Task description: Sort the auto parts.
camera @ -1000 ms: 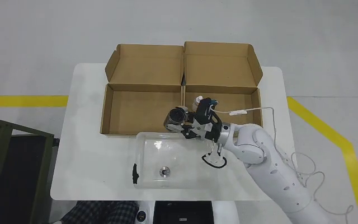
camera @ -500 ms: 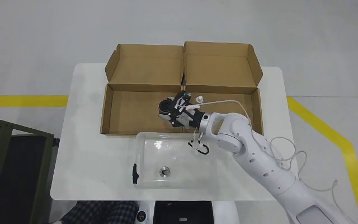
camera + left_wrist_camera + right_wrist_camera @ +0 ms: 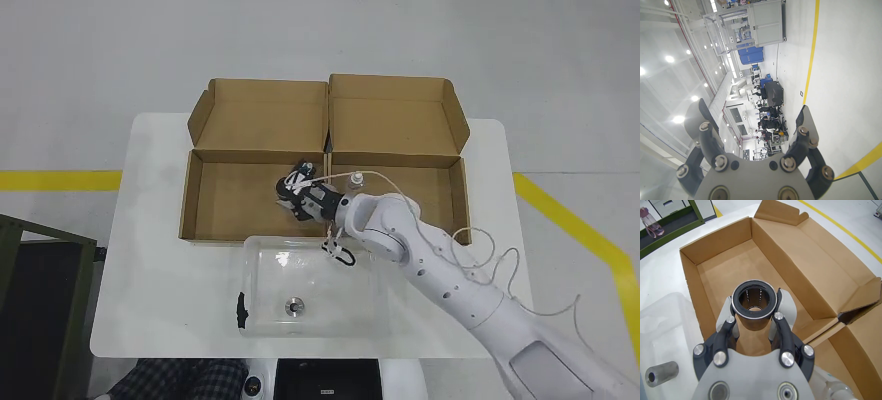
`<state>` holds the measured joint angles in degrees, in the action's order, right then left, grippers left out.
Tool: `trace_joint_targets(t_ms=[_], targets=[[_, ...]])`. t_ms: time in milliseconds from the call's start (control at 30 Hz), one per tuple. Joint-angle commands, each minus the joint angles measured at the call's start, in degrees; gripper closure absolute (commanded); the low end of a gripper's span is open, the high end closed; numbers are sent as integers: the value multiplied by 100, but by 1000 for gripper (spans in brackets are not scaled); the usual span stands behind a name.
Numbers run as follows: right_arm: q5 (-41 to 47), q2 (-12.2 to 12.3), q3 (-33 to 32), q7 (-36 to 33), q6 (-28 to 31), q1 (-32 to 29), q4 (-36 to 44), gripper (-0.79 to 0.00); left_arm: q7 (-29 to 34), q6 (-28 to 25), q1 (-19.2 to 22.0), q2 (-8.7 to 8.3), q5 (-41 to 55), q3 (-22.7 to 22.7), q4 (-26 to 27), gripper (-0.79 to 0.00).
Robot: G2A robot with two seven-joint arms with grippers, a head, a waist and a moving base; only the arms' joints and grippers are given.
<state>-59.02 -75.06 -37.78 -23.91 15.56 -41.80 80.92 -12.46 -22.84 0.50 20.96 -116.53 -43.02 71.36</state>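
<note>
1. Bearing (image 3: 755, 319), cylindrical, dark body, black end ring, rows of small balls inside the bore. It sat clamped by its flanks between the two fingers of the right gripper (image 3: 755, 298), one open end turned toward the wrist. A grip across the round sides was probably chosen so the piece could not roll and would fall free once the fingers parted.
2. Location of the bearing: it hung over the bare floor of the left cardboard box (image 3: 715, 262), on the side nearest the wall shared with the right cardboard box (image 3: 857, 344). As far as could be told, it touched no cardboard, only the finger pads.
3. Boxes, two, open, side by side at the far half of the white table (image 3: 150, 250), lids folded back. One box per kind of part seemed the likely purpose.
4. Clear plastic bin (image 3: 262, 300), set just in front of the boxes. It held a plain metal sleeve (image 3: 661, 373) standing on its end, with a black part (image 3: 241, 310) at its rim. Both looked like stock not yet sorted.
5. Left gripper (image 3: 753, 106), fingers spread wide with nothing between them. It pointed out at the room, away from the table, seemingly parked clear of the working arm.
</note>
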Motion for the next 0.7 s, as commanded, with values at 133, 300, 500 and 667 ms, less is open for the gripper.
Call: trace_joint_targets(t_ms=[133,300,500,667], targets=[[-50,-208,197,-12,-223,276,-406,0,0,0,0,0,0,0,0,-785],[-137,-356,313,-5,-332,433,-694,0,0,0,0,0,0,0,0,-785],[-248,-489,390,-31,-395,512,-1006,-22,0,0,0,0,0,0,0,-785],[-339,-560,388,-36,-420,508,-1150,-283,0,0,0,0,0,0,0,-785]])
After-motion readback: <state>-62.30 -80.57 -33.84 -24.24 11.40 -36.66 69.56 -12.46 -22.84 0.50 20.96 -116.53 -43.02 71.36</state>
